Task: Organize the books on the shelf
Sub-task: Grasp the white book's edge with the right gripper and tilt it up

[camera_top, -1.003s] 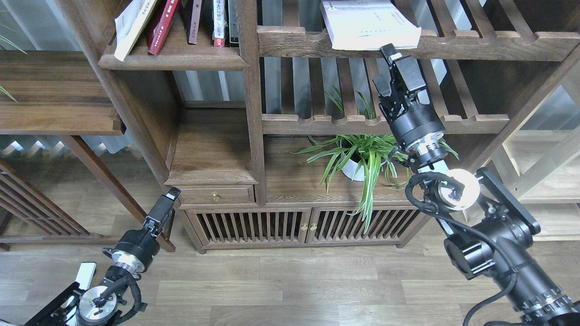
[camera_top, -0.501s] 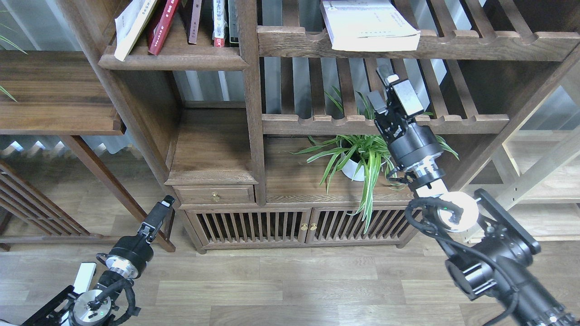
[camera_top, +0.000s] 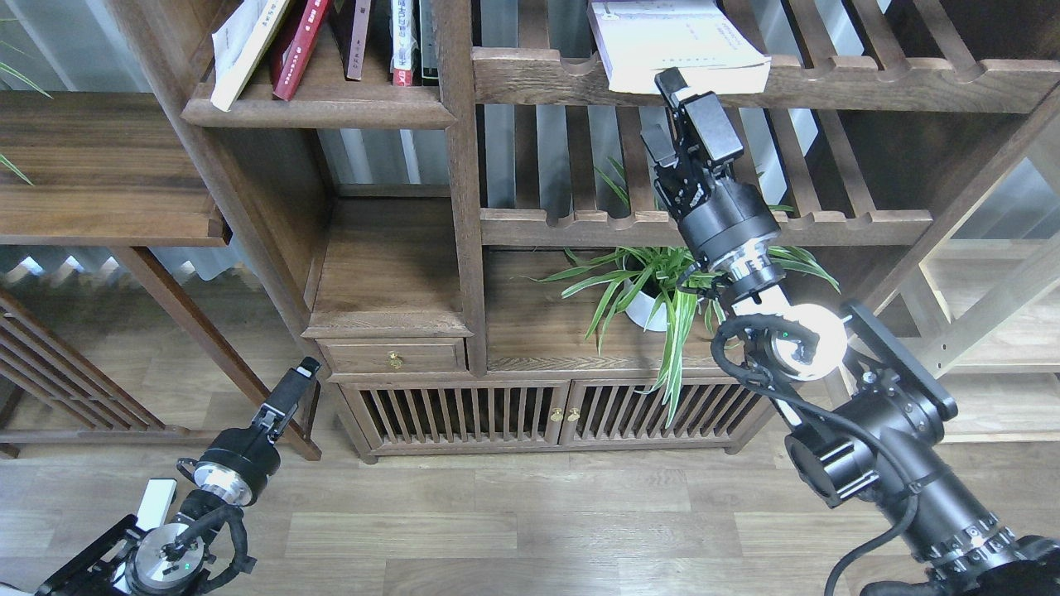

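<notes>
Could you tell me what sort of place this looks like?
Probably a study or showroom: a tall dark-wood bookcase holding books, a potted plant above slatted cabinet doors, and plank flooring.

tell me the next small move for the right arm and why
Probably ease the right gripper up and forward so its open fingers straddle the overhanging front edge of the pale lavender-white book. That book lies flat on the slatted shelf, apart from the books leaning on the solid shelf, and the gripper sits just beneath it, holding nothing.
</notes>
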Available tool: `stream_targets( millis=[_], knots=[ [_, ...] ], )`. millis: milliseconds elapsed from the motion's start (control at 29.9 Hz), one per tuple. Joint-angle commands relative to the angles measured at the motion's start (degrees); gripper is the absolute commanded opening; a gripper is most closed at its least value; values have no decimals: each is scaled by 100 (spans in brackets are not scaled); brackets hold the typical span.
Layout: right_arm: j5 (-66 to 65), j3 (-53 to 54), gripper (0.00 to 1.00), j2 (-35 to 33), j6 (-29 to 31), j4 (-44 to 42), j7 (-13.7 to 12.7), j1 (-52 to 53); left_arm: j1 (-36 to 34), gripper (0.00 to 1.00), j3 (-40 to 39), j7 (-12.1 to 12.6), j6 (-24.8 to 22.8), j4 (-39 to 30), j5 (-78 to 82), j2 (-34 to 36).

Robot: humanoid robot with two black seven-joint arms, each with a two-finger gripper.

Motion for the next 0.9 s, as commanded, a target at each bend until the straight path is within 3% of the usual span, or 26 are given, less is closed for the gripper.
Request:
stream_targets(
  millis=[0, 167, 334, 568, 869],
  knots=[
    [0, 64, 99, -33, -33, -10, -8, 6, -37, 98, 5, 9, 0, -34, -11, 0],
    [0, 82, 99, -95, -68, -10, -8, 15, -273, 98, 48, 53, 0, -508, -46, 139],
    [0, 91, 99, -95, -112, -45, -8, 6, -695, 98, 145, 413, 0, -807, -55, 307],
    [0, 91, 99, -95, -191, -62, -8, 76, -845, 98, 154, 632, 0, -1370, -46, 483],
    [9, 293, 99, -95, -587, -62, -8, 349, -968, 98, 189, 659, 0, -1397, -46, 501]
  ],
)
